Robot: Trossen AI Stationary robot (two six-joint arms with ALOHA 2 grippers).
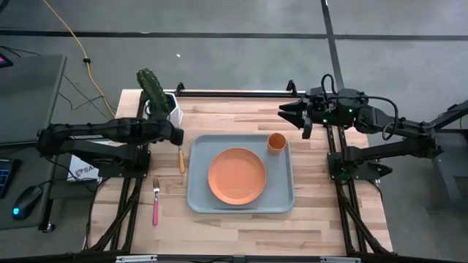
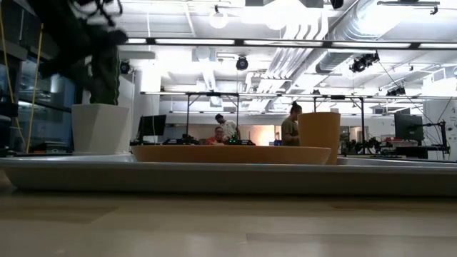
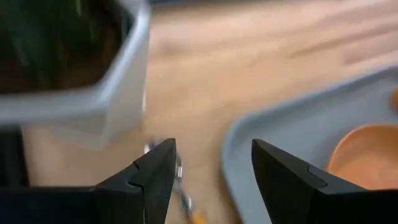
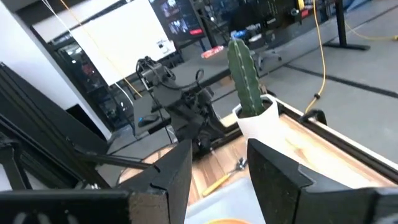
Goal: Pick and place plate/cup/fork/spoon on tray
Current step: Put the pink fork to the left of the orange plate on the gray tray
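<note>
The pale blue-grey tray (image 1: 201,197) lies mid-table. The orange plate (image 1: 236,176) rests flat in it, and the orange cup (image 1: 276,142) stands upright in its far right corner. The spoon (image 1: 181,159) lies on the table just left of the tray, its metal bowl end (image 3: 178,169) toward the far edge. The pink-handled fork (image 1: 155,201) lies on the table farther left and nearer. My left gripper (image 1: 178,137) is open above the spoon's bowl end and touches nothing; it also shows in its wrist view (image 3: 211,171). My right gripper (image 1: 287,114) is open and empty beyond the tray's far right corner.
A white pot with a green cactus (image 1: 157,98) stands at the far left, close behind my left gripper; it also shows in the left wrist view (image 3: 93,93). Bare wood lies near the table's front edge. People stand in the room beyond the table (image 2: 291,128).
</note>
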